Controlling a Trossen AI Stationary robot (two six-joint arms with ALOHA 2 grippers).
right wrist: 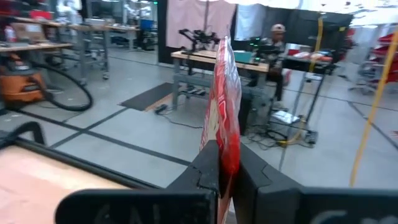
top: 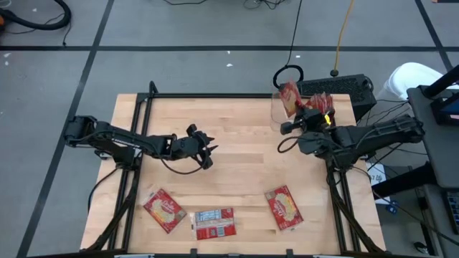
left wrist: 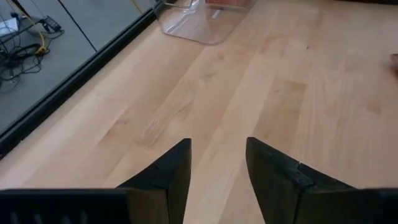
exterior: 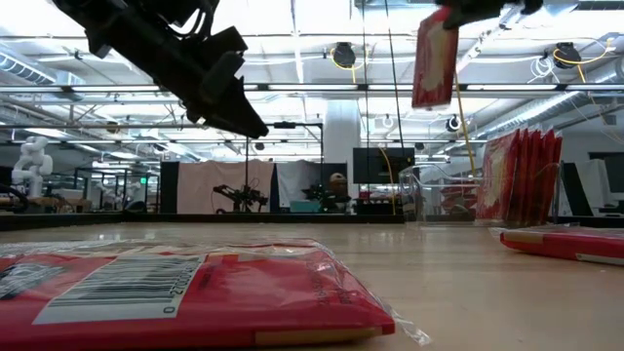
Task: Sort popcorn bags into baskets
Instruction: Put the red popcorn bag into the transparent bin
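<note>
My right gripper is shut on one red popcorn bag, raised over the clear plastic bin near the table's far right corner. Several red bags stand on edge inside that bin. Three more bags lie flat near the table's near edge: one on the left, one showing its white label, and one on the right. My left gripper hovers open over bare wood left of the table's middle, holding nothing. My right gripper pinches the red bag between its two fingers, and the bag shows edge-on at the held end. The bag is lifted clear and hangs roughly upright below the gripper, high above the table.
Black frame rails run along the table's far and side edges. A dark box and cables sit behind the bin. Bare wood lies across the middle of the table. A person sits at a bench far behind the table.
</note>
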